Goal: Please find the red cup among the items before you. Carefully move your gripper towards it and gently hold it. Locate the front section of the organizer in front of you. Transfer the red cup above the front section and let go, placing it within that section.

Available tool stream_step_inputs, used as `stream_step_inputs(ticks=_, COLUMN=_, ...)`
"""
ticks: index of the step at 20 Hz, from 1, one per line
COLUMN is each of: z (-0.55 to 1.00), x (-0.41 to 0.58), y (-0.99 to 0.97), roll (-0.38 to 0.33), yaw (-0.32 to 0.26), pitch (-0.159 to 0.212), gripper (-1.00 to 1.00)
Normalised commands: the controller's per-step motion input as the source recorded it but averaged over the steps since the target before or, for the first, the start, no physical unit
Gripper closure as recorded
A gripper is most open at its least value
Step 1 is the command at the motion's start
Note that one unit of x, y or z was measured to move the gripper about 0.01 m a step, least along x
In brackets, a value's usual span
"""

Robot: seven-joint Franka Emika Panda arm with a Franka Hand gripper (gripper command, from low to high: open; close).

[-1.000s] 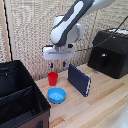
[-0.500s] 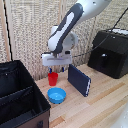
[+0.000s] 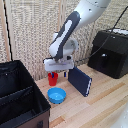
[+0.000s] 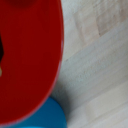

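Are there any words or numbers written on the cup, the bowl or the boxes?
No text can be read anywhere.
The red cup, blue bowl and dark blue book-like slab look plain.
The organizer and black machine show no label; both views are too blurred for small print.

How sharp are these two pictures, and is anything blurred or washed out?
Exterior view: soft and low in detail, yet the red cup, blue bowl and gripper read clearly; the black organizer loses detail in its dark walls. Wrist view: very close and out of focus, the red cup fills most of it.
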Motion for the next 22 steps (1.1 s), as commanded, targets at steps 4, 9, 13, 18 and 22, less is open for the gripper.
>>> stream_step_inputs(ticks=4, z=-0.18, x=0.038, y=0.15, roll=-0.066, yaw=-0.009, pitch=0.009, gripper=1.00)
stream_step_inputs(ticks=9, z=-0.19, x=0.017, y=0.17, roll=-0.071, yaw=-0.006, pitch=0.006, gripper=1.00)
stream_step_inputs(ticks=13, z=-0.10, x=-0.032, y=0.11, roll=-0.060, yaw=-0.014, pitch=0.003, gripper=1.00)
stream_step_inputs(ticks=18, z=0.26, x=-0.010, y=0.01, roll=-0.009, yaw=-0.014, pitch=-0.031, gripper=1.00)
stream_step_inputs(ticks=22, z=0.97, x=0.066, y=0.00, roll=0.028, yaw=-0.014, pitch=0.049, gripper=1.00)
